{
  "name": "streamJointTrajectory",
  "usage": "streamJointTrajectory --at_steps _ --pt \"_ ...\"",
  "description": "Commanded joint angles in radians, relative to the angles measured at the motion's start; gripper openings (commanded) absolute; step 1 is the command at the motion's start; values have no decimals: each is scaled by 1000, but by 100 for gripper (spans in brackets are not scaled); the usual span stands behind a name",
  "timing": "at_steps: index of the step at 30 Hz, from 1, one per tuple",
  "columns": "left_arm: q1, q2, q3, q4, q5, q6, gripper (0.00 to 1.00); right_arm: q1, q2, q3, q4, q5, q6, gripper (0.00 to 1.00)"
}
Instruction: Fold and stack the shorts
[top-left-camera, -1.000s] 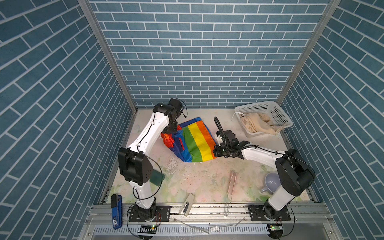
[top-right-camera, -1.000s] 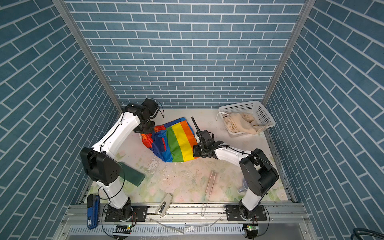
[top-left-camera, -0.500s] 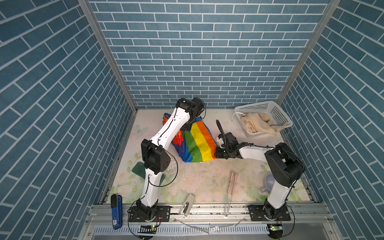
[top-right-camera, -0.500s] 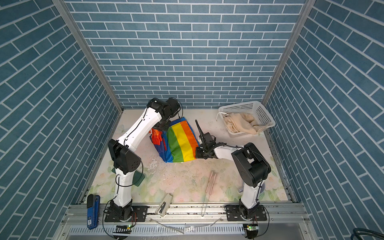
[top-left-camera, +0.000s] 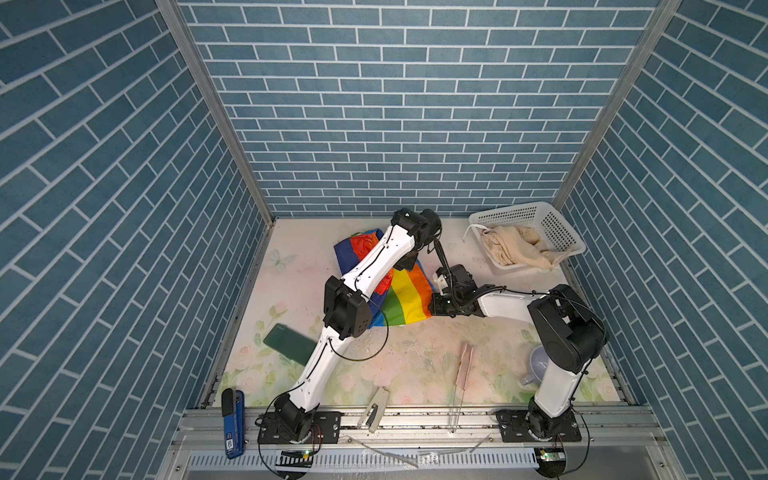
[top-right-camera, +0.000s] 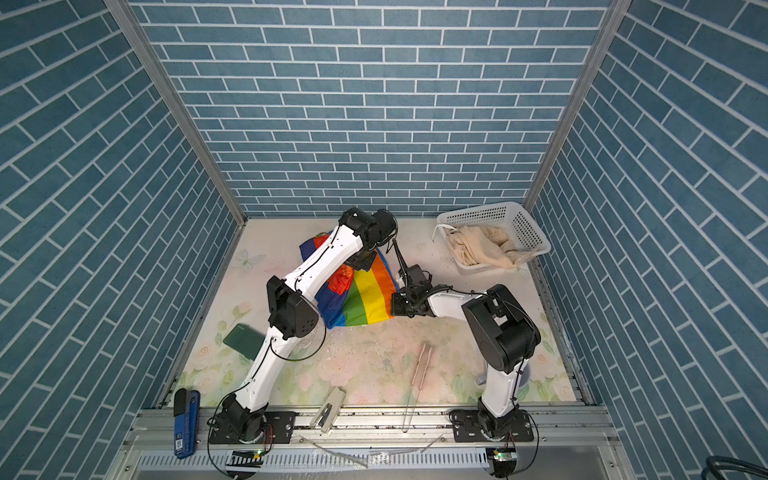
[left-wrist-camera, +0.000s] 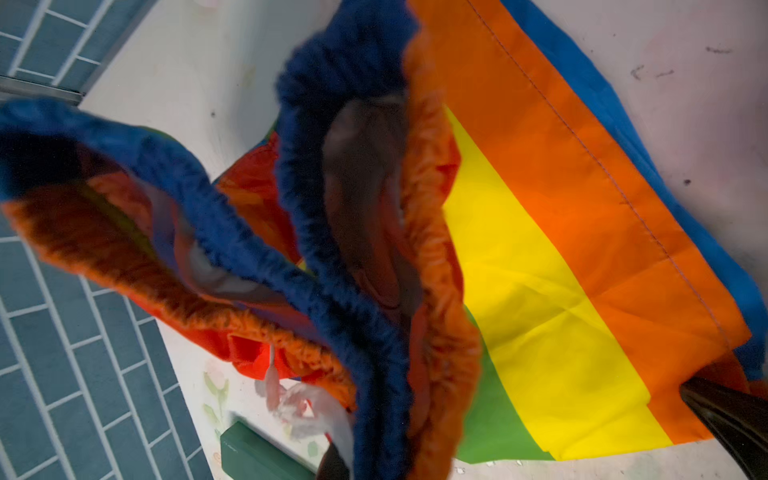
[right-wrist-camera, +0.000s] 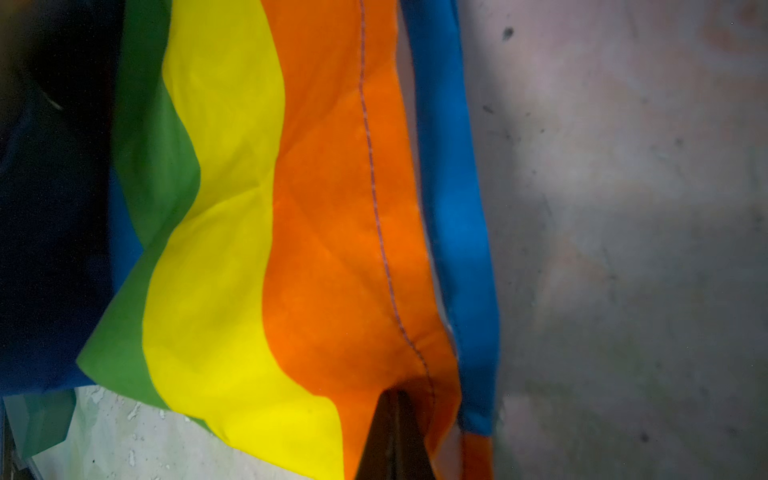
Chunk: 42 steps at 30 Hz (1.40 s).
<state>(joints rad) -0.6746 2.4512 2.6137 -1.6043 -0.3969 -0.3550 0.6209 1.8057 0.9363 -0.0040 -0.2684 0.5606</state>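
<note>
One slippery hem of the rainbow shorts (top-left-camera: 405, 299) is pinched by the right gripper (right-wrist-camera: 394, 399); the left gripper (top-left-camera: 405, 262), seemingly amid the waistband (left-wrist-camera: 345, 291), cannot be judged.

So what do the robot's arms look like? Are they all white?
Not all white. Both the left arm and the right arm have smooth white shells with chunky black joints, and each sits on a black base plate. Thin black cables run along them. The right gripper narrows to a dark pointed tip.
</note>
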Motion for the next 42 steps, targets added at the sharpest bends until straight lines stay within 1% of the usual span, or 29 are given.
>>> streamJointTrajectory --at_steps 1,5,9,12,13,14,17,18,19,22,25,29,31,33,35,37,38,40,42 --pt "3 4 -32 13 61 -26 17 -7 -56 -51 -21 38 22 0" --pt "2 13 -65 96 113 -55 17 -10 -111 -74 -22 58 22 0" --pt "3 35 -69 131 166 -78 18 -12 -140 -77 -34 61 22 0" --pt "3 39 -97 182 224 -106 22 -12 -147 -77 -40 63 22 0" --pt "3 37 -115 206 243 -116 24 -12 -146 -77 -40 66 22 0" --pt "3 38 -132 227 259 -127 31 -12 -147 -79 -42 64 22 0" --pt "3 41 -169 273 303 -146 60 -13 -157 -87 -44 63 24 0" --pt "6 42 -178 285 321 -149 66 -13 -163 -92 -45 66 24 0" --pt "7 42 -185 297 344 -155 70 -13 -172 -96 -48 71 24 0" --pt "11 35 -200 338 418 -172 76 -13 -207 -108 -68 90 19 0" --pt "19 3 -211 394 520 -198 78 -15 -250 -110 -105 115 7 0" --pt "22 -91 -259 502 632 -236 80 -14 -307 -102 -151 139 -2 0" --pt "27 -141 -284 528 646 -246 81 -15 -326 -85 -171 136 -4 0" --pt "35 -194 -317 540 639 -245 82 -15 -332 -62 -177 124 -2 0" --pt "50 -250 -377 559 626 -242 83 -15 -320 -24 -184 105 -2 0" --pt "82 -316 -478 608 618 -246 82 -15 -287 23 -176 68 3 0" --pt "98 -343 -532 636 615 -248 80 -15 -271 43 -164 38 12 0" --pt "141 -398 -652 706 628 -266 67 -10 -221 87 -119 -27 42 0" --pt "183 -427 -730 763 638 -271 61 5 -174 140 -92 -63 59 0"
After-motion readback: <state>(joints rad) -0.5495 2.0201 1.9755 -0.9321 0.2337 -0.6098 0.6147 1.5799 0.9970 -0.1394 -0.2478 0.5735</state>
